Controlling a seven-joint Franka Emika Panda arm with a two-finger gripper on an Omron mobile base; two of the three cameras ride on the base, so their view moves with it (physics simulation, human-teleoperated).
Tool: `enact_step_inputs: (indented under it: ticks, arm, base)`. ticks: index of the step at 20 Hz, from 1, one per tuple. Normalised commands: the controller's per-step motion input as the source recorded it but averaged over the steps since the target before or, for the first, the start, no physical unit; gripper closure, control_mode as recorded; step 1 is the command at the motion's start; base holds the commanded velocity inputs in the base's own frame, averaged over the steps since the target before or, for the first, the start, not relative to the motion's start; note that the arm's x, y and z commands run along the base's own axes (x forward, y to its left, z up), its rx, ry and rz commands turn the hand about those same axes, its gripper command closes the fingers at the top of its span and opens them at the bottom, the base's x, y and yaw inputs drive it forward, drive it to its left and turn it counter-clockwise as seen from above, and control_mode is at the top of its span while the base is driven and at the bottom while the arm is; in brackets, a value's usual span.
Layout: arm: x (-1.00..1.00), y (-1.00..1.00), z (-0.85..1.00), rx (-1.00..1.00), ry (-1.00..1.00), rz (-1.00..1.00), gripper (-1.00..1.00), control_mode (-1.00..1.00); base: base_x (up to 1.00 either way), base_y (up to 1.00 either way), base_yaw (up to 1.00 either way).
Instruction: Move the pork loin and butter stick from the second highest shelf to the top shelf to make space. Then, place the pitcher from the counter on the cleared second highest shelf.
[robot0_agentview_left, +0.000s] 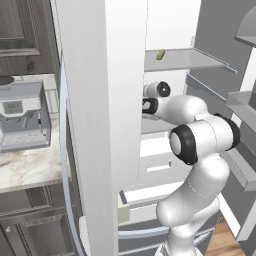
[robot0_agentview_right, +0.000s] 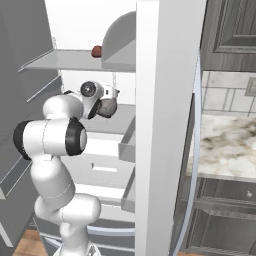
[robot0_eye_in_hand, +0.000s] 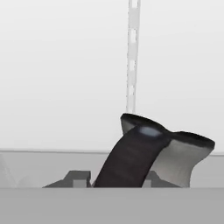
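No legible text, label, brand, number or sign on any surface.

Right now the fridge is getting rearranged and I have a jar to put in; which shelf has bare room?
The top shelf is mostly bare: the butter stick sits toward its right and the pork loin toward its left, with open surface between them. The second highest shelf is crowded, with the pitcher and the arm's hand over it.
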Motion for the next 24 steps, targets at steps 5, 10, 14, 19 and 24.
enact_step_inputs:
  ticks: [5,10,14,19,24]
  arm:
    - [-0.14,0.0,-0.97,-0.14,-0.08,0.0,-1.0,-1.0]
    - [-0.33,-0.05,-0.61,-0.11,0.0,0.0,-1.0,-1.0]
    - [-0.48,0.0,-0.35,-0.1,0.0,0.0,-1.0,-1.0]
    - [-0.69,0.0,-0.12,-0.11,-0.01,0.0,-1.0,-1.0]
    - [-0.85,0.0,-0.04,-0.09,-0.04,0.0,-1.0,-1.0]
  base:
    - [0.0,0.0,0.0]
    - [0.0,0.0,0.0]
    - [0.0,0.0,0.0]
    - [0.0,0.0,0.0]
    - [0.0,0.0,0.0]
